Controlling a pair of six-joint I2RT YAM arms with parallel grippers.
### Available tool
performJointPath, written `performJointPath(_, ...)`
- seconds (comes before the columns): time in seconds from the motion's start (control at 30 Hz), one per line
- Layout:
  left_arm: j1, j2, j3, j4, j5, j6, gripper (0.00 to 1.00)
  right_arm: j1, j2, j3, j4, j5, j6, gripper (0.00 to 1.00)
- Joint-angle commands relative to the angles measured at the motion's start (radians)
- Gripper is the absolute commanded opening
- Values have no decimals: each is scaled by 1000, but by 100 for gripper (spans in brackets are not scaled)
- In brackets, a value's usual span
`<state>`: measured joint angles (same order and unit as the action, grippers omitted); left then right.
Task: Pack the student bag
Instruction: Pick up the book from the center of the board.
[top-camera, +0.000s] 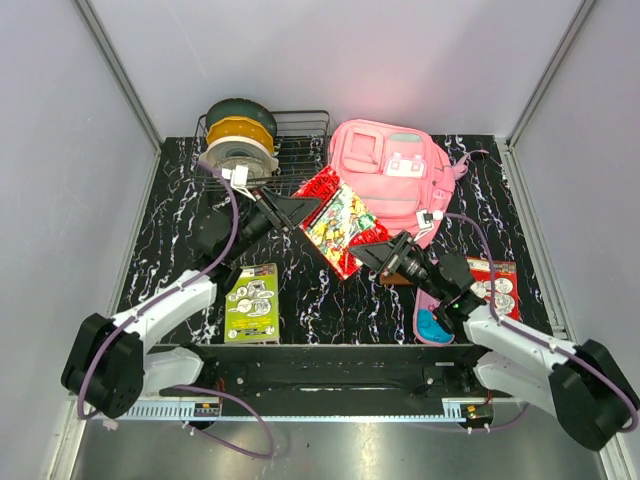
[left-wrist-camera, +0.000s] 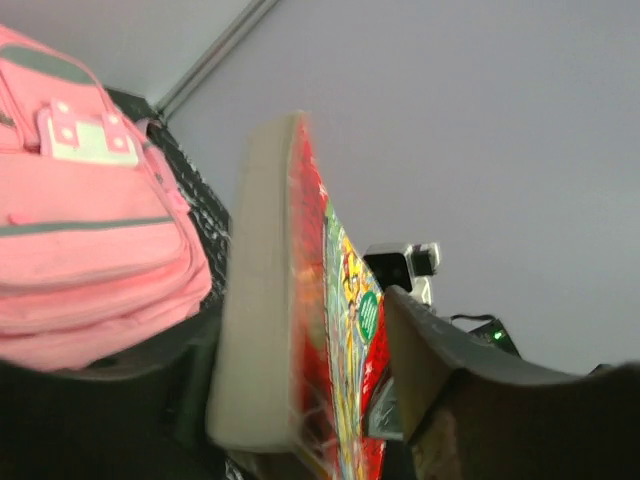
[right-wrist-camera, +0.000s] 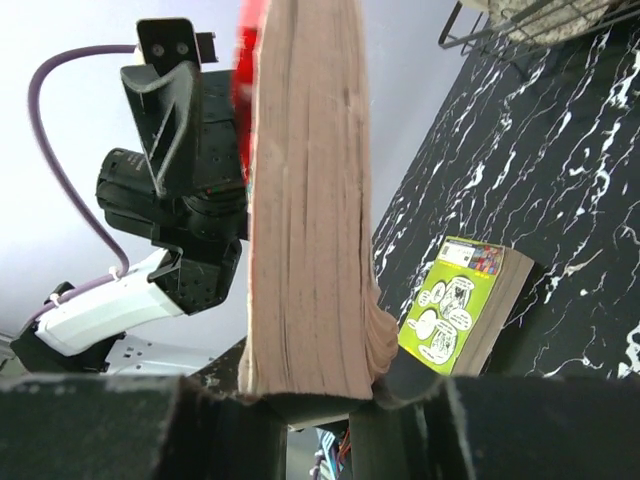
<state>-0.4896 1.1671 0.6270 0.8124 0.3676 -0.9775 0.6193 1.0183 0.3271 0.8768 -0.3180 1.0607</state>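
The red book (top-camera: 340, 225) is clamped by the right gripper (top-camera: 377, 253) and straddled by the left gripper (top-camera: 305, 209), grip indeterminate; nothing is seen packed in the student bag (top-camera: 385, 172).

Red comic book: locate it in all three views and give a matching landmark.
Top external: red comic book at centre, beside the student bag.
Left wrist: red comic book centre, on edge, student bag at left.
Right wrist: red comic book centre, page edges showing.
Landmark: student bag for top and left wrist; green book for top and right wrist.
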Motion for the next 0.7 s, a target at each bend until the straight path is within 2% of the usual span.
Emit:
performJointPath(0.0, -1, 25, 23, 19, 73, 49, 76, 2, -128, 76, -160, 103, -54, 0)
performJointPath(0.07, -1, 8, 46, -63, 62, 114, 97, 0, -210, 95, -284, 158, -82, 0)
performJointPath(0.1, -3, -6, 83, -213, 33, 207, 99, 0, -242, 121, -426, 216, -126, 0)
performJointPath(0.17, -6, -38, 115, -329, -13, 293, 99, -1, -340, 153, -577, 288, -163, 0)
performJointPath(0.2, -6, -44, 150, -417, -24, 374, 99, 0, -371, 188, -719, 369, -192, 0)
performJointPath(0.27, -6, -47, 209, -493, -36, 446, 99, 0, -458, 231, -870, 471, -200, 0)
performJointPath(0.3, -7, -43, 229, -559, -33, 508, 99, 2, -484, 274, -1038, 579, -191, 0)
performJointPath(0.37, -26, -15, 278, -607, -10, 574, 99, 2, -549, 323, -1209, 704, -151, 0)
performJointPath(0.4, -39, 2, 293, -614, -12, 642, 99, 0, -566, 370, -1369, 820, -101, 0)
performJointPath(0.43, -55, 25, 313, -627, -10, 683, 99, 0, -589, 394, -1442, 870, -76, 0)
performJointPath(0.47, -104, 79, 386, -710, -25, 729, 99, 0, -599, 411, -1502, 913, -61, 0)
performJointPath(0.5, -133, 113, 423, -754, -45, 831, 99, 0, -604, 444, -1603, 983, -26, 0)
performJointPath(0.57, -217, 217, 526, -856, -102, 933, 99, 0, -612, 481, -1699, 1046, 19, 0)
performJointPath(0.6, -234, 251, 555, -878, -110, 1007, 99, 0, -612, 515, -1758, 1092, 36, 0)
performJointPath(0.67, -260, 336, 608, -906, -98, 1065, 99, 0, -595, 559, -1821, 1132, 27, 0)
